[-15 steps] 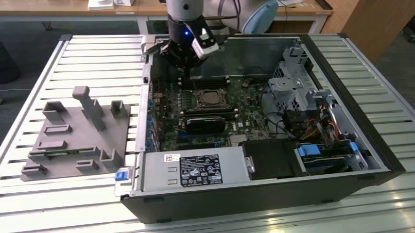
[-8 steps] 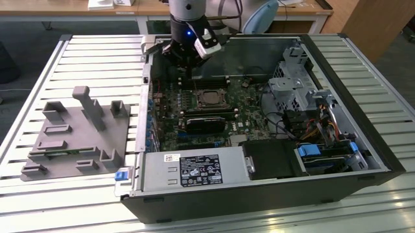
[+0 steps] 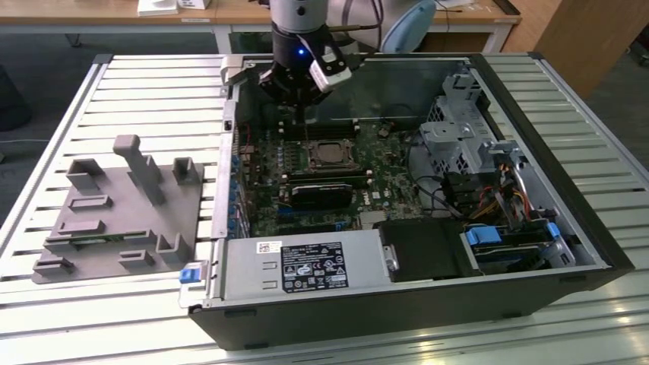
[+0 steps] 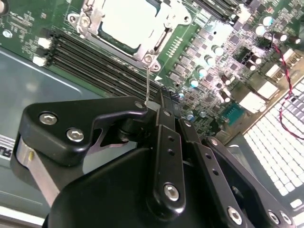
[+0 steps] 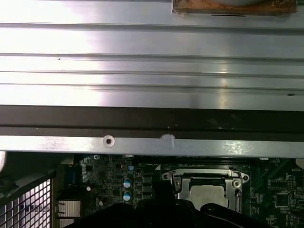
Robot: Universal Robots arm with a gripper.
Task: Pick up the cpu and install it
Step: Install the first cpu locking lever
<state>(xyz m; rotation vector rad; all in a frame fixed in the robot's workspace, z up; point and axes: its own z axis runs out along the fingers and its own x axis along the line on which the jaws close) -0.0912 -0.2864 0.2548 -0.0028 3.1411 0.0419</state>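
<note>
Cpu (image 4: pixel 128 21) sits in socket on board. Looks thin, light, stiff, easily hurt; hold by edges. Gripper (image 4: pixel 159 107) above, clenched, holding nothing.

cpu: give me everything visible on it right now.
The cpu is a flat square chip with a pale silvery metal top, lying level in its socket on the green motherboard inside the open computer case. A metal retention frame with screws at its corners surrounds it. The gripper hangs above the board, apart from the chip.
</note>
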